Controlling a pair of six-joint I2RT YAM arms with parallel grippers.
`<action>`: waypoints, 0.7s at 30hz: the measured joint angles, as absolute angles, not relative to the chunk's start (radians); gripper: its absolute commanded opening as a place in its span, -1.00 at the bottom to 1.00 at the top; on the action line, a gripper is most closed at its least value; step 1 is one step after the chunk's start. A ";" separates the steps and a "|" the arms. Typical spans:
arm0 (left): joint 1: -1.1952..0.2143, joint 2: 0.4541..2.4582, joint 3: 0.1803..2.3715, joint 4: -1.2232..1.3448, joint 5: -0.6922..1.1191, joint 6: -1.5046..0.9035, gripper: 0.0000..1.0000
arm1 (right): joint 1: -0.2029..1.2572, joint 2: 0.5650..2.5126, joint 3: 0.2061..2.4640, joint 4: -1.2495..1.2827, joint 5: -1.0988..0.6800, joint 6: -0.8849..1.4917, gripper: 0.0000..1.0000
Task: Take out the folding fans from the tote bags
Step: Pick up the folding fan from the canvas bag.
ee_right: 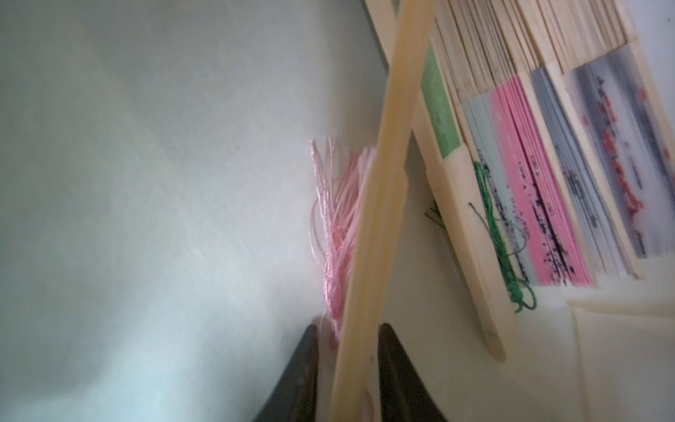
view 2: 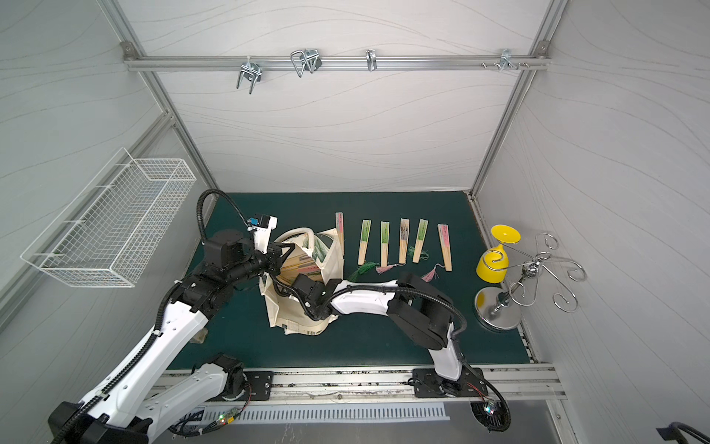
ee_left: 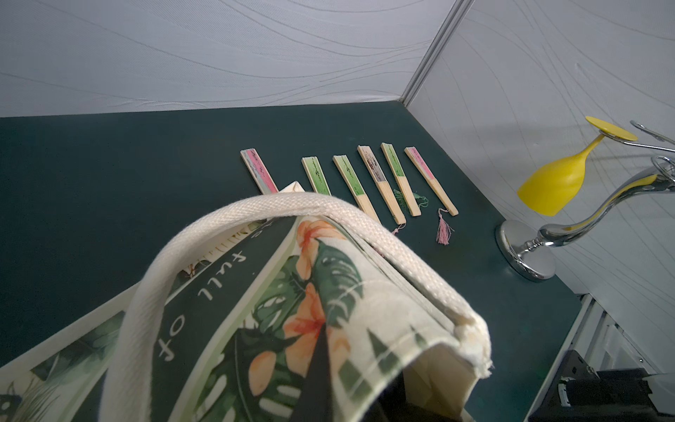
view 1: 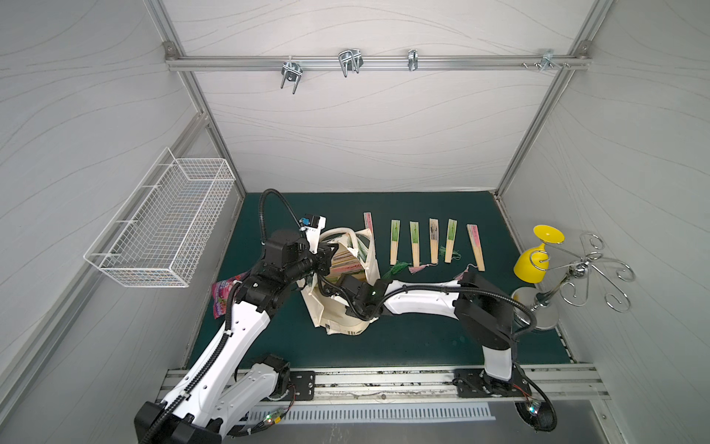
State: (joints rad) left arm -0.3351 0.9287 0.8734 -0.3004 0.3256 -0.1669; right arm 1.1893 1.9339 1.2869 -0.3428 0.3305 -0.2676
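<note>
White wavy-lined wall panels (view 1: pixel 365 134) are enclosing the cell under soft, even light. A dark green mat (view 1: pixel 422 338) is lying beneath the jaws of the left gripper (view 1: pixel 325 250). A white wire basket (view 1: pixel 165 230) is hanging well left of them; a hook rail (view 1: pixel 384 62) is running high beyond them, across the back wall.

Left of frame, in both top views: white wire basket (view 1: pixel 161 226) fixed to the side wall. Below it, in a top view: pink snack packet (view 1: pixel 224 296) on the dark green mat (view 1: pixel 403 338). Right: yellow goblet (view 1: pixel 532 261) hanging inverted on a chrome rack (view 1: pixel 576 271). Top: metal hooks (view 1: pixel 349 61) on an aluminium rail (view 1: pixel 461 61).
</note>
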 measured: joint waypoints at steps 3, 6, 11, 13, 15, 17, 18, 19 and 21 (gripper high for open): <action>-0.335 0.929 0.873 -0.295 0.321 -0.168 -1.00 | 1.169 1.922 1.287 -0.369 0.269 -0.245 -0.27; -0.335 0.932 0.873 -0.295 0.320 -0.168 -1.00 | 1.145 1.916 1.287 -0.389 0.203 -0.216 -0.26; -0.335 0.935 0.873 -0.297 0.320 -0.168 -1.00 | 1.121 1.914 1.287 -0.398 0.153 -0.172 -0.31; -0.335 0.936 0.873 -0.297 0.320 -0.168 -1.00 | 1.119 1.915 1.288 -0.400 0.150 -0.164 -0.30; -0.335 0.937 0.873 -0.296 0.320 -0.168 -1.00 | 1.119 1.915 1.291 -0.405 0.146 -0.156 -0.23; -0.335 0.937 0.873 -0.297 0.320 -0.168 -1.00 | 1.119 1.916 1.293 -0.409 0.141 -0.153 -0.17; -0.335 0.937 0.873 -0.297 0.320 -0.168 -1.00 | 1.119 1.918 1.296 -0.413 0.136 -0.150 -0.14; -0.335 0.937 0.873 -0.297 0.320 -0.168 -1.00 | 1.119 1.919 1.299 -0.415 0.133 -0.149 -0.11; -0.335 0.937 0.873 -0.297 0.319 -0.168 -1.00 | 1.117 1.927 1.308 -0.421 0.125 -0.146 -0.09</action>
